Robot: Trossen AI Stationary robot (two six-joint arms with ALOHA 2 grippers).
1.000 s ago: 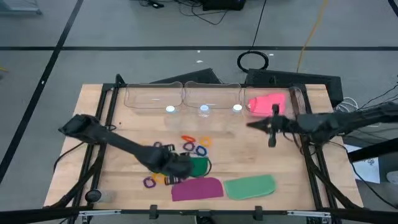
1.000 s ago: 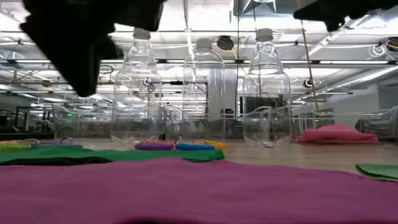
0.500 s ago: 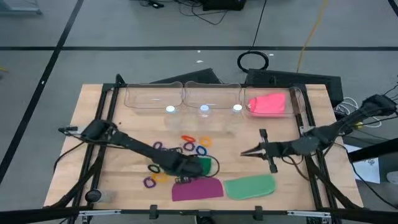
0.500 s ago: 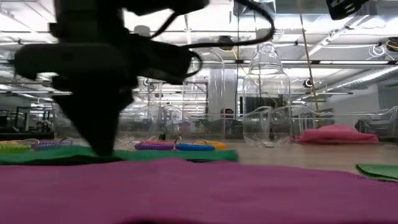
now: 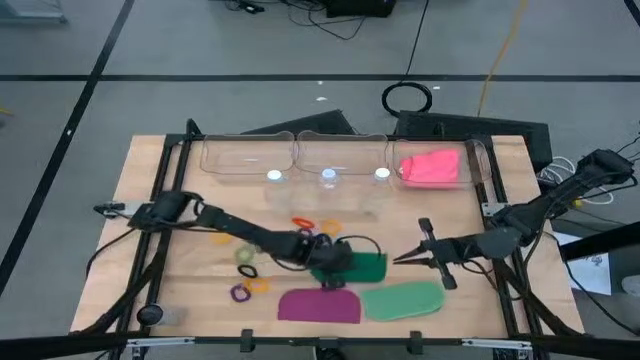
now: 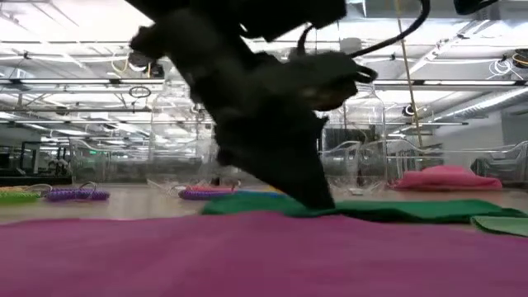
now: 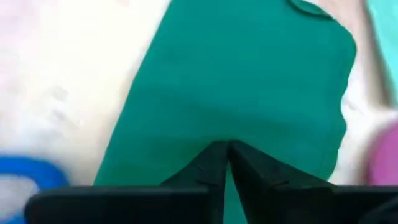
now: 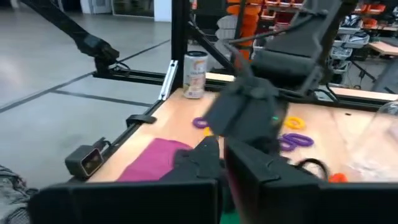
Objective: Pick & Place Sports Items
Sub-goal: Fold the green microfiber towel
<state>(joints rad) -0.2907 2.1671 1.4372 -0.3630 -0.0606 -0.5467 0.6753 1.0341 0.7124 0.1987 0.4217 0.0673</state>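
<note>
The dark green piece [image 5: 362,266] lies flat on the table at mid-front, and my left gripper [image 5: 326,257] is shut on its left end. The purple piece [image 5: 318,305] and the light green piece [image 5: 403,299] lie flat near the front edge. The pink piece [image 5: 432,167] lies in the right clear bin. Several small rings [image 5: 312,227] are scattered to the left of the dark green piece. My right gripper [image 5: 404,259] is shut and empty, hovering just right of the dark green piece and above the light green one. My left gripper has its shut fingertips [image 7: 219,155] on the dark green piece a little in from its left end [image 7: 186,134], slanting down from the table's left. Whether cloth is pinched between them or only pressed does not show. The piece lies flat on the table [image 6: 396,210].
Three clear bins [image 5: 247,157] stand along the far edge, with clear bottles [image 5: 328,177] just in front of them. More rings [image 5: 240,292] lie at front left. A dark frame [image 5: 170,190] borders both sides of the table.
My left gripper has come down onto the dark green piece and gone toward the table's right edge; the piece has slid right along the table with it. My right gripper has gone from beside the pink piece's bin toward the near edge, down to the light green piece.
</note>
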